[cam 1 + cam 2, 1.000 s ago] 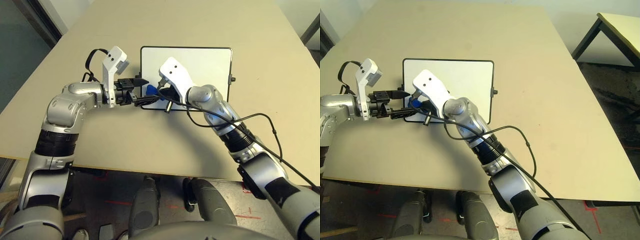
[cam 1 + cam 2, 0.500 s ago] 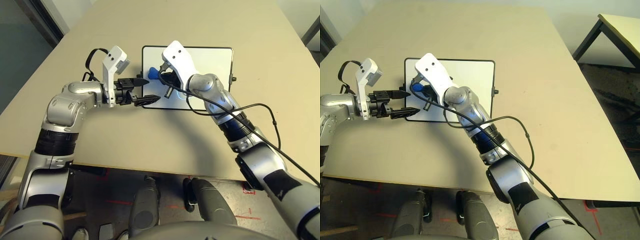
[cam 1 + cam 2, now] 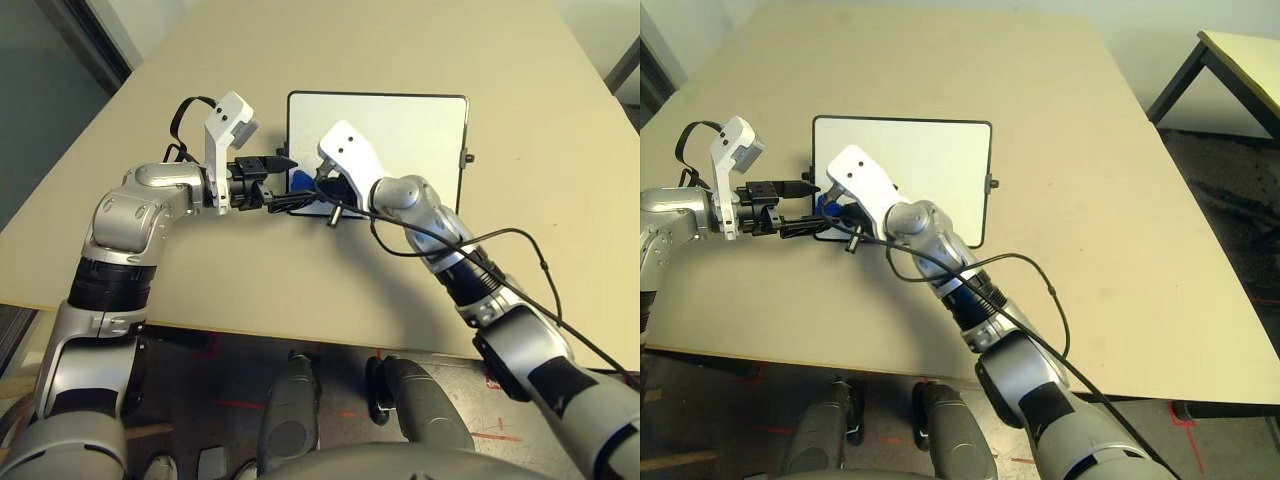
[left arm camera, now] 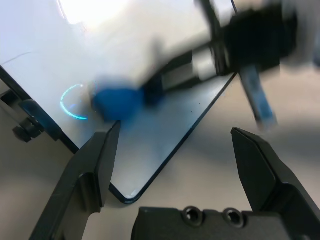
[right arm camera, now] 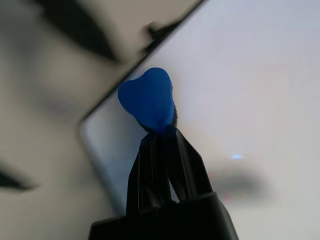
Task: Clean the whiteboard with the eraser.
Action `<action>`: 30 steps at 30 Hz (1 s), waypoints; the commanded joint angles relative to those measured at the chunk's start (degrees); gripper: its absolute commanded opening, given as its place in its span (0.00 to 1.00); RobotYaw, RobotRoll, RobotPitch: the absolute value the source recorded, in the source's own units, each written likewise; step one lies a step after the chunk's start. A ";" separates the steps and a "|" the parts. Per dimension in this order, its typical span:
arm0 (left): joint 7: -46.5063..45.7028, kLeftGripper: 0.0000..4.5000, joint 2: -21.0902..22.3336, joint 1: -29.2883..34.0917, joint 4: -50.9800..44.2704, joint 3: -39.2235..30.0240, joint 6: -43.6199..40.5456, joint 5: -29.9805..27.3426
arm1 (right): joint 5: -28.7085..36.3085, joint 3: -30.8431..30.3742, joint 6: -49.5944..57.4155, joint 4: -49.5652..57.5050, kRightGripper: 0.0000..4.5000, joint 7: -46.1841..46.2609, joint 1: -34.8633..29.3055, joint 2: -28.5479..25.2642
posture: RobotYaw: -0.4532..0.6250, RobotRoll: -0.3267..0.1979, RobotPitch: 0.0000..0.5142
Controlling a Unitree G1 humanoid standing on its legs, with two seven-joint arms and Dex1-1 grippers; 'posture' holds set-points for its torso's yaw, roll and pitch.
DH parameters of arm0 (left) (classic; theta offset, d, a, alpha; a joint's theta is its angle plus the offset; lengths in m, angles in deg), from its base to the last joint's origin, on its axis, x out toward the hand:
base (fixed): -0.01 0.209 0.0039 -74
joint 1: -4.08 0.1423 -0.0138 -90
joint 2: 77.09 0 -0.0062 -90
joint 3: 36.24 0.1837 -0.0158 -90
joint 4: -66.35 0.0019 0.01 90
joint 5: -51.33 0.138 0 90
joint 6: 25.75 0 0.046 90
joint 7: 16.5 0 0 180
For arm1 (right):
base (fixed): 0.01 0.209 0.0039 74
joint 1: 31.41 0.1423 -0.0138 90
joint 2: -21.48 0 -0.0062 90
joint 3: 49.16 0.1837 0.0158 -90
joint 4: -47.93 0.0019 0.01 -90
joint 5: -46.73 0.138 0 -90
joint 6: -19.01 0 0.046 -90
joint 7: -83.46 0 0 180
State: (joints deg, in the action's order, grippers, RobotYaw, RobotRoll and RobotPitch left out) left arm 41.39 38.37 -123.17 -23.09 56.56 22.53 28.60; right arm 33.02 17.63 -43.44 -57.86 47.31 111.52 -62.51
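The whiteboard point(image 3: 400, 140) lies flat mid-table, its surface plain white inside a thin black frame. My right gripper point(image 3: 312, 186) is shut on the small blue eraser point(image 3: 298, 180) and presses it onto the board near its near-left corner. In the right wrist view the eraser point(image 5: 147, 100) sticks out past the closed fingers point(image 5: 170, 155) over the whiteboard point(image 5: 250, 100). My left gripper point(image 3: 288, 181) is open, with both fingers reaching over the board's left edge, right beside the eraser point(image 4: 117, 100).
The beige table point(image 3: 330, 270) has free room around the board. A black knob point(image 3: 467, 157) sticks out from the board's right side. A black cable point(image 3: 520, 235) loops off my right forearm. Another table point(image 3: 1240, 60) stands at the far right.
My right gripper swept the eraser up the board's left edge to about its middle, then back down to the near-left corner. The left gripper has stayed in place, open.
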 commanded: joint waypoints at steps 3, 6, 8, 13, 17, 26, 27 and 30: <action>0.44 1.00 -0.37 -0.42 0.89 1.14 0.45 0.46 | -0.83 -0.74 3.02 1.21 0.00 0.14 -2.38 -0.58 | 0.38 0.62 0.32; 0.56 1.00 -0.36 -0.59 1.04 1.22 0.51 0.47 | -1.07 -2.60 4.75 4.17 0.00 -1.19 -5.09 -0.77 | 0.38 0.62 0.32; 0.69 1.00 -0.22 -0.69 1.11 1.22 0.52 0.49 | -1.26 -3.61 5.84 5.84 0.00 -2.17 -6.49 -1.15 | 0.38 0.62 0.32; 0.77 1.00 -0.14 -0.76 1.07 1.21 0.44 0.51 | -1.47 -3.84 6.09 6.41 0.00 -2.76 -6.81 -2.05 | 0.38 0.62 0.32; 0.80 1.00 -0.16 -0.72 0.90 1.21 0.30 0.46 | -1.41 -1.50 4.42 3.45 0.00 -1.28 -2.99 -2.62 | 0.38 0.62 0.32; 0.64 1.00 -0.27 -0.58 0.40 1.19 -0.07 0.30 | -1.97 -3.98 6.52 6.01 0.00 -1.76 -6.43 -4.05 | 0.38 0.62 0.34; 0.65 1.00 -0.25 -0.56 0.38 1.18 -0.09 0.28 | -2.04 -4.49 7.08 6.95 0.00 -2.14 -7.34 -4.17 | 0.38 0.62 0.34; 0.71 1.00 -0.21 -0.53 0.39 1.23 -0.10 0.28 | -2.32 -5.50 8.21 8.65 0.00 -3.05 -9.04 -4.80 | 0.38 0.62 0.34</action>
State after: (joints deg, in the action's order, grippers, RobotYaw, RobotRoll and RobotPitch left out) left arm 41.87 38.06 -123.86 -22.41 57.16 22.63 28.65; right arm 32.12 14.12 -38.23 -47.23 45.06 104.50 -66.22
